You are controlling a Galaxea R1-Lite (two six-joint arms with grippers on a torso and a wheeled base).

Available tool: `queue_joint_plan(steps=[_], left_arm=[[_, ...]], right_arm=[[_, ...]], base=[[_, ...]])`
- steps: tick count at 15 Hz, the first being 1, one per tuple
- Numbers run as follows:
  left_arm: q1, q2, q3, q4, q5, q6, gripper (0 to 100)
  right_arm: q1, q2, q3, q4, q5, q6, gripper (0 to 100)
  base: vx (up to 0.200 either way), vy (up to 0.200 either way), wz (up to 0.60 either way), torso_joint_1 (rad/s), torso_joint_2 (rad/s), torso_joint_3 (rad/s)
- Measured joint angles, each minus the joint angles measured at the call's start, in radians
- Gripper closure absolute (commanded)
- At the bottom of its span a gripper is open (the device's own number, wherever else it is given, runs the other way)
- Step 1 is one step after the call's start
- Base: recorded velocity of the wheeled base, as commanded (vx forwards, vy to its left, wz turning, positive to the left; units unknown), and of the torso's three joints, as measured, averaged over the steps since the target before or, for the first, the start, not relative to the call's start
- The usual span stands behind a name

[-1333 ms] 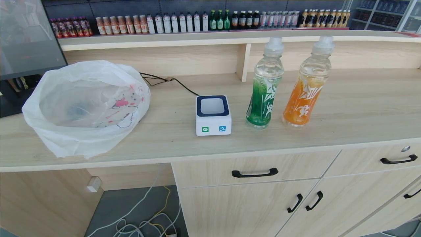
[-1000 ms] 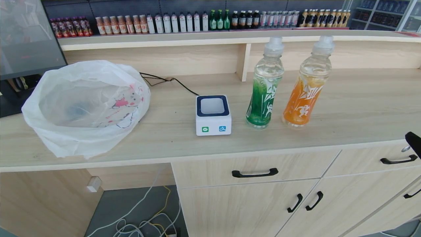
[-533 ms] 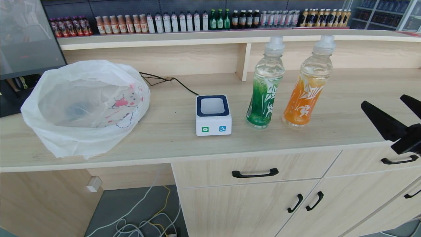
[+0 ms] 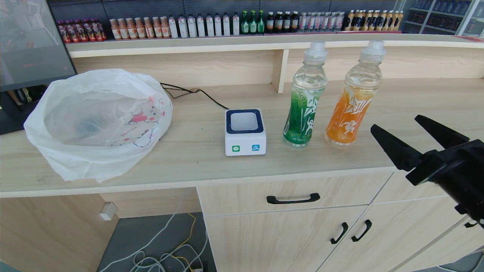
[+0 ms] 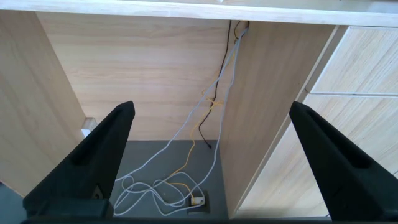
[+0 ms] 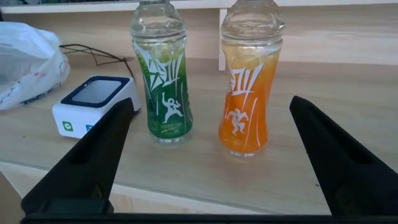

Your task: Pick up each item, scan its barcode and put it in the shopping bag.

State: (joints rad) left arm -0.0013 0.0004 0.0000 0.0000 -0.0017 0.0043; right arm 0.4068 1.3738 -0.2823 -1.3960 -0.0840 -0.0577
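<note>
Head view first: the shopping bag sits at the left end of the wooden counter. It's thin white plastic with a cartoon print, its mouth gapes toward the camera, and there's something dark and blurry inside that I can't make out. The scanner is the little white box with the dark blue rim, about mid-counter, with a black cable running off behind it. Just right of it stands the green bottle, then the orange bottle, both upright with caps on, close together but not touching. The right gripper hovers over the counter's front edge, right of the orange bottle and apart from it, fingers spread wide with nothing held.

Right wrist view looks out between those two black fingers at the bottles, which stand side by side. The scanner is beside the green one, with a bit of the bag past that.

Left wrist view has the left gripper down below the counter top, fingers wide apart too and gripping nothing. It faces the open gap under the counter, where a tangle of cables lies on the grey floor. Back in the head view, a long shelf of drinks runs along the wall behind
</note>
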Motion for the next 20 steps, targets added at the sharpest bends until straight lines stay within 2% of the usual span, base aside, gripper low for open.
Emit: queue_joint_plan(steps=[5, 9, 17, 20], left_arm=[[-0.001, 0.0, 0.0, 0.0, 0.0, 0.0, 0], [0.0, 0.0, 0.0, 0.0, 0.0, 0.0, 0], [0.0, 0.0, 0.0, 0.0, 0.0, 0.0, 0], [0.0, 0.0, 0.0, 0.0, 0.0, 0.0, 0]], right_arm=[[0.049, 0.049, 0.001, -0.03, 0.004, 0.003, 0], [0.083, 0.116, -0.048, -0.04, 0.003, 0.001, 0], [0.118, 0.349, -0.309, -0.043, -0.039, -0.045, 0], [0.15, 0.406, -0.36, -0.04, -0.068, -0.045, 0]], base=[[0.0, 0.0, 0.0, 0.0, 0.0, 0.0], [0.0, 0.0, 0.0, 0.0, 0.0, 0.0], [0.0, 0.0, 0.0, 0.0, 0.0, 0.0], [0.0, 0.0, 0.0, 0.0, 0.0, 0.0]])
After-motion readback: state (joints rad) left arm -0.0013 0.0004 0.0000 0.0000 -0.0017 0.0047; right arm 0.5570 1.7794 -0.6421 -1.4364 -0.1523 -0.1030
